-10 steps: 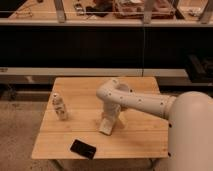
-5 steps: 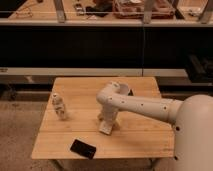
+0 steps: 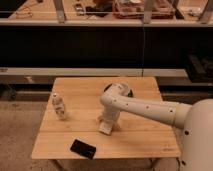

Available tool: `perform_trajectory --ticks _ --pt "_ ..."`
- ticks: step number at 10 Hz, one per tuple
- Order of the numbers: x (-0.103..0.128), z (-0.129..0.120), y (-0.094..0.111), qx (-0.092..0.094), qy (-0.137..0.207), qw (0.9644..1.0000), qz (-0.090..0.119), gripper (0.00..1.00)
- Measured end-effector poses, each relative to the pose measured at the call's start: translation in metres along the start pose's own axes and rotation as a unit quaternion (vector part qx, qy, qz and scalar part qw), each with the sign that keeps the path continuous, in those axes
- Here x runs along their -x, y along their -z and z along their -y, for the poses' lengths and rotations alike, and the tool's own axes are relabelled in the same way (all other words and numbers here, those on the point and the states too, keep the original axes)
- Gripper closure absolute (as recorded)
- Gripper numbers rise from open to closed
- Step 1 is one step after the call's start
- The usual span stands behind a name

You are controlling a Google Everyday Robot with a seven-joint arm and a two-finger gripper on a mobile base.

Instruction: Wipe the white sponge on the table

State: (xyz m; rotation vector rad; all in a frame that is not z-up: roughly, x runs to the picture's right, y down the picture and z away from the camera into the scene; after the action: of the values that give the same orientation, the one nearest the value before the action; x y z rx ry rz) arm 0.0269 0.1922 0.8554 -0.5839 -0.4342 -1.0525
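One table (image 3: 145,136) fills the middle of the view, a square of light-brown planks on thin legs, and there are four loose things on it.

Furthest left stands one small white upright figure (image 3: 59,106), near the left edge and well apart from everything else. To its right and nearer the front edge lies one black phone (image 3: 82,148), flat and turned at a slant.

Next comes the white sponge (image 3: 105,129), a single pale flat block lying on the table top just left of centre, between the phone and the middle of the table (up and to the right of the phone, not touching it). The gripper (image 3: 107,123) is directly above the sponge, pointing straight down, and its lower end appears to meet the block. How far the gripper is open cannot be told, nor whether it has actual hold of the sponge or only presses on it.

One white arm (image 3: 142,107) rises from the gripper to a rounded elbow over the table's centre, then runs rightward and down. Just behind the elbow sits one dark rounded thing (image 3: 128,92), partly hidden by the arm; what it is cannot be told.

At the far right the arm joins the robot's large white body (image 3: 199,137), which stands just beside the table's right front corner.
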Motion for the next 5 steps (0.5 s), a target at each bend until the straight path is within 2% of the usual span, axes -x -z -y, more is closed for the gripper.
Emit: perform_trajectory --ticks 1,5 --pt "0.0032 0.0025 -0.0006 -0.004 0.007 1.0 0.006 0.24" --pt "0.0039 0.0028 -0.0041 -0.012 0.022 0.9995 0.021 0.63"
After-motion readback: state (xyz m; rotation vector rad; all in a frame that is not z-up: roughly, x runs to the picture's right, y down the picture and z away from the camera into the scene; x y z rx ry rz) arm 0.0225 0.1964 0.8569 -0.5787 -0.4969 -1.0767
